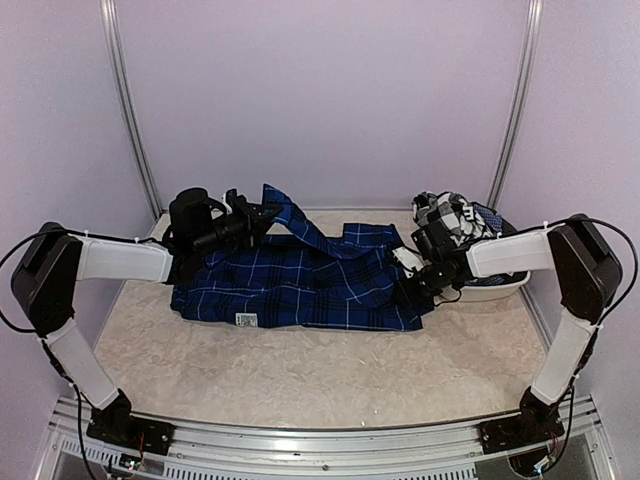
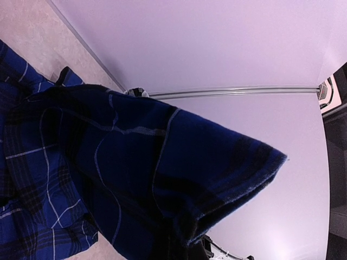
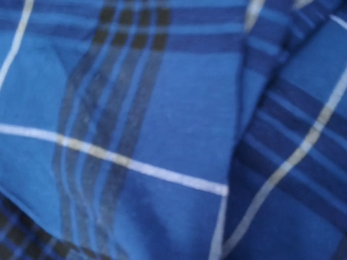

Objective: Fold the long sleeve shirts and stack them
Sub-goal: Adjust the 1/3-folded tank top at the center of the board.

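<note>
A pale surface (image 1: 300,370) is being bounded by lilac walls (image 1: 320,90). The blue plaid shirt (image 1: 300,285) is being spread across its middle, and a raised fold at far left is being clenched by the left pincer (image 1: 262,213). The right pincer (image 1: 412,262) is being positioned at the shirt's right edge; its state cannot be told. The black-and-white checked shirt (image 1: 450,215) is being kept in a white bin (image 1: 495,292) at far right.

Three shirts are in view: one blue plaid shirt (image 1: 300,285) on the surface (image 1: 300,370), and one black-and-white checked shirt (image 1: 450,215) and one bluish, finely checked shirt in the one white bin (image 1: 497,291). There are two tools: the left tool (image 1: 262,213) and the right tool (image 1: 418,268).
</note>
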